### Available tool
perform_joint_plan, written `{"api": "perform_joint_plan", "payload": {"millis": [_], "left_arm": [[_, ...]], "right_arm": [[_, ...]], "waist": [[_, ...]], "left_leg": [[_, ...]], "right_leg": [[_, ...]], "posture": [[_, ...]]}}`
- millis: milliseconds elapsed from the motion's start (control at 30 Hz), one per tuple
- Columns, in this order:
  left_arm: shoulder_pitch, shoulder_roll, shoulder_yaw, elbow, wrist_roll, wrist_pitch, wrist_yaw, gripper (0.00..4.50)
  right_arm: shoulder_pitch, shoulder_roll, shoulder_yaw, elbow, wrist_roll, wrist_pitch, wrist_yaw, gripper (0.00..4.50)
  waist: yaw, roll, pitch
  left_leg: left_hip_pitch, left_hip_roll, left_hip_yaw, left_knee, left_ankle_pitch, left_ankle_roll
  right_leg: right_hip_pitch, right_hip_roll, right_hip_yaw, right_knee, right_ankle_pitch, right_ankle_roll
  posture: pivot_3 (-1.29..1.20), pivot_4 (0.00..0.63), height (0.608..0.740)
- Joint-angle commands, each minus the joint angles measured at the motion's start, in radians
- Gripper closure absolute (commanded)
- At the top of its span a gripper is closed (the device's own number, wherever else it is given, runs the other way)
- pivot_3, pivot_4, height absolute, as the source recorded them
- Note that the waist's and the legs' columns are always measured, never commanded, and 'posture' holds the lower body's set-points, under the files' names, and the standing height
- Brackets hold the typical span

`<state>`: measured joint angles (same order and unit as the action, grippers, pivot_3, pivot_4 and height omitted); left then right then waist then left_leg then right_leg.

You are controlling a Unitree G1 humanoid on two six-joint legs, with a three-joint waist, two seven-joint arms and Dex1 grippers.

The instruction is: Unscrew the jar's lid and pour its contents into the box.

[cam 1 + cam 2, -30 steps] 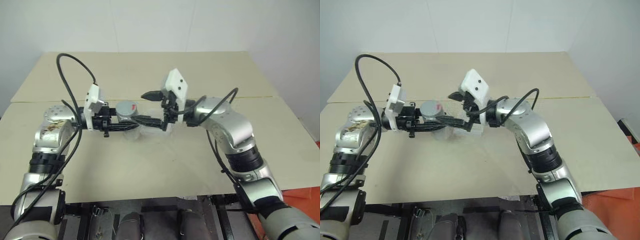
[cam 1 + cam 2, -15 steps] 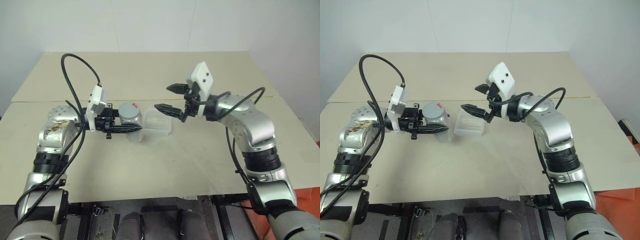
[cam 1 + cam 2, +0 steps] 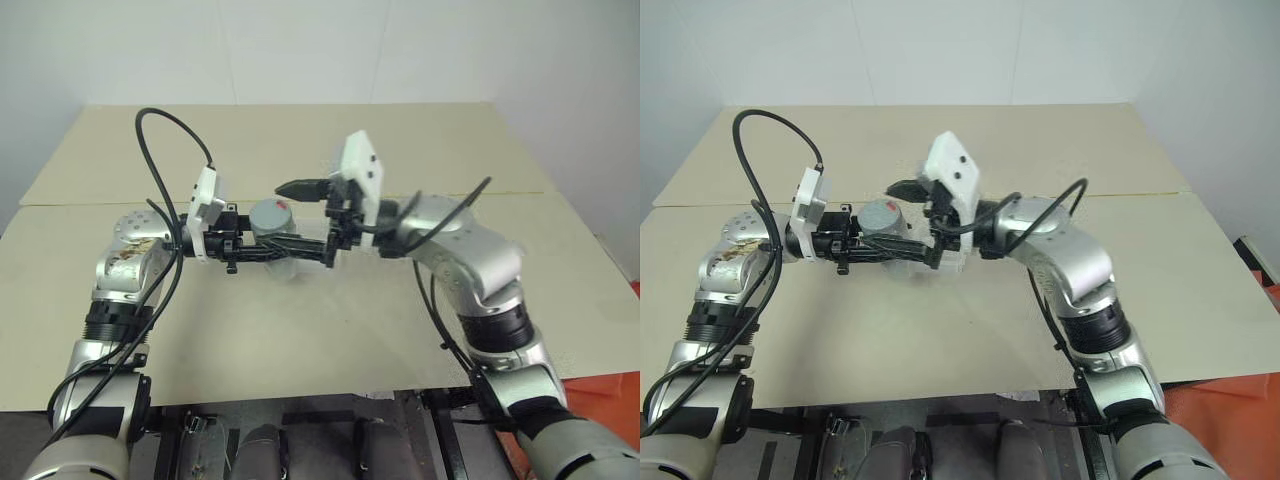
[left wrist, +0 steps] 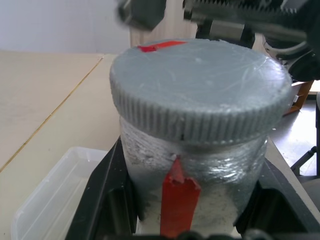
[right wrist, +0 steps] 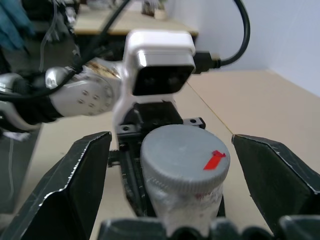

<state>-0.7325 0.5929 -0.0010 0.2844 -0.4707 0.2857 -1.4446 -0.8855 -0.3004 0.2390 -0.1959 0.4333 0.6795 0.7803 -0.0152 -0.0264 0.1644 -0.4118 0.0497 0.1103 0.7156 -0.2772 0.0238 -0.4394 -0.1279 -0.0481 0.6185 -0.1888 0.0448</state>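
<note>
I see a plain beige table [image 3: 300,330] made of two slabs butted along a seam, with white walls behind and a strip of orange-red floor [image 3: 610,395] past its right edge. Above the middle of the table my left tool [image 3: 285,248] is clamped tight on the jar [image 4: 195,200], upright, grey lid [image 4: 200,87] screwed on, red mark on top. My right tool [image 5: 170,165] stands wide open — one finger on each side of the lid, not touching. The clear box [image 4: 60,195] lies on the table just beside and below the jar.
</note>
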Motion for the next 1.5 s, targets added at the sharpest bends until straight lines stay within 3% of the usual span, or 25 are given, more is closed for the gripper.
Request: {"api": "perform_joint_plan", "payload": {"millis": [33, 533, 1500], "left_arm": [[-0.019, 0.001, 0.002, -0.021, -0.003, -0.013, -0.008, 2.54], [-0.010, -0.004, -0.007, -0.027, 0.000, -0.047, -0.024, 2.54], [0.039, 0.077, 0.031, -0.090, -0.045, -0.026, -0.079, 2.54]], "right_arm": [[-0.045, 0.010, 0.001, -0.002, -0.023, -0.003, -0.020, 0.04], [-0.085, 0.043, 0.009, 0.107, -0.078, -0.037, 0.003, 0.04], [0.037, -0.133, -0.099, 0.088, -0.049, -0.082, 0.062, 0.04]], "waist": [[0.003, 0.000, 0.000], [0.001, 0.000, 0.000], [-0.003, 0.000, 0.000]], "left_leg": [[0.000, 0.000, 0.000, 0.000, 0.000, 0.000], [0.000, 0.000, 0.000, 0.000, 0.000, 0.000], [0.000, 0.000, 0.000, -0.001, 0.000, 0.000]], "right_leg": [[0.000, 0.000, 0.000, 0.000, 0.000, 0.000], [0.000, 0.000, 0.000, 0.000, 0.000, 0.000], [0.000, 0.000, 0.000, -0.001, 0.000, 0.000]], "posture": [[0.00, 0.150, 0.740], [0.00, 0.150, 0.740], [0.00, 0.150, 0.740]]}}
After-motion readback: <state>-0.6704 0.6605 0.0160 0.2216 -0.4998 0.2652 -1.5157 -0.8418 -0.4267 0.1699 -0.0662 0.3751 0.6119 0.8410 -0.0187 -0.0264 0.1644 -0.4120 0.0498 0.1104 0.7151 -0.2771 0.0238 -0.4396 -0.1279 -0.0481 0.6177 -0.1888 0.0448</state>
